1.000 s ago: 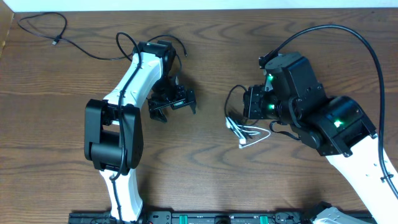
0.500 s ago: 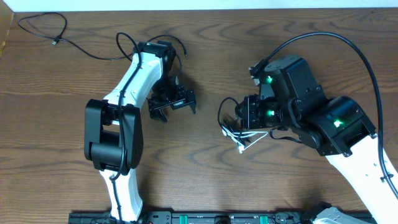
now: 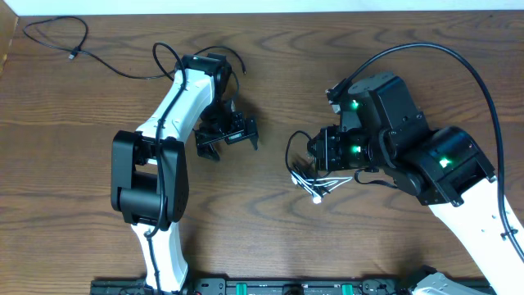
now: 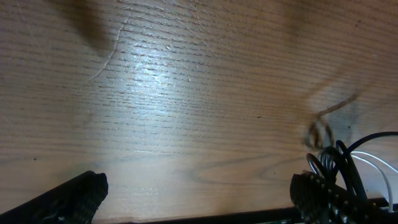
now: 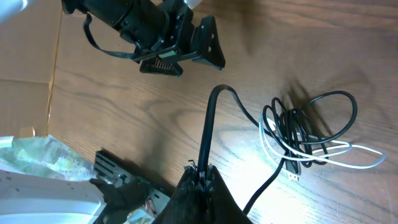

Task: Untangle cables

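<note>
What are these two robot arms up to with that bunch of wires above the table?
They are working on a small tangle of thin cords hanging above the wooden table. The right gripper is shut on a black cord that leads into the tangle, which also holds a white cord. The left gripper hangs open beside it, holding nothing. Another black cord lies on its own near the far left corner. The bunch is not yet untangled.

A: What's around here apart from the job itself?
B: A dark wood-grain surface (image 3: 270,238), with a black rail (image 3: 278,288) carrying green fittings along its near edge.
A: And past its left edge?
B: Brown cardboard (image 5: 28,93), with crumpled clear wrapping (image 5: 34,155) beside it.
</note>
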You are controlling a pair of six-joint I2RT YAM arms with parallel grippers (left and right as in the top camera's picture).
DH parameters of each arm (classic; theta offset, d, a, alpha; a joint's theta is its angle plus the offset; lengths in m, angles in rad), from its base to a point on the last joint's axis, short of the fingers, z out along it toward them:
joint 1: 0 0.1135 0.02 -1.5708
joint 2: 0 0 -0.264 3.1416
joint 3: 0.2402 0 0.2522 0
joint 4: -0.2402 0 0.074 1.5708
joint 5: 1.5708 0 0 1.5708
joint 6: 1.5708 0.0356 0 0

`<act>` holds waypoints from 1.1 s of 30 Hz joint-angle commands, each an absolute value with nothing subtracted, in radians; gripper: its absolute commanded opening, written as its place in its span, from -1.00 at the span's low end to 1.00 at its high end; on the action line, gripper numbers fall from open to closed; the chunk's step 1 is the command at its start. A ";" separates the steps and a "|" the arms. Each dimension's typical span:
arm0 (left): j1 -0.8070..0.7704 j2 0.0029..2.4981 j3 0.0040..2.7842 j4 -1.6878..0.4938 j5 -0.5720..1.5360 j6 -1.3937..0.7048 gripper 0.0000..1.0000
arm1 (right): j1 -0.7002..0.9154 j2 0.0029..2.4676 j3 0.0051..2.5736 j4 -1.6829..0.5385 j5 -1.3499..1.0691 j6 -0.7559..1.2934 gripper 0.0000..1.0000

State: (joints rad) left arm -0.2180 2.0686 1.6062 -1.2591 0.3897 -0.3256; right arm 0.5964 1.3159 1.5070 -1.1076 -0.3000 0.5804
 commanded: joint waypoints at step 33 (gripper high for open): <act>-0.220 2.065 1.605 -1.084 0.381 -0.364 0.97 | 0.543 1.280 1.507 -1.022 -0.091 0.657 -0.97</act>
State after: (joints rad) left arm -0.2180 2.0686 1.6047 -1.0866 0.3893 -0.3477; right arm 0.5461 1.2747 1.4960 -1.0275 -0.1833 0.6502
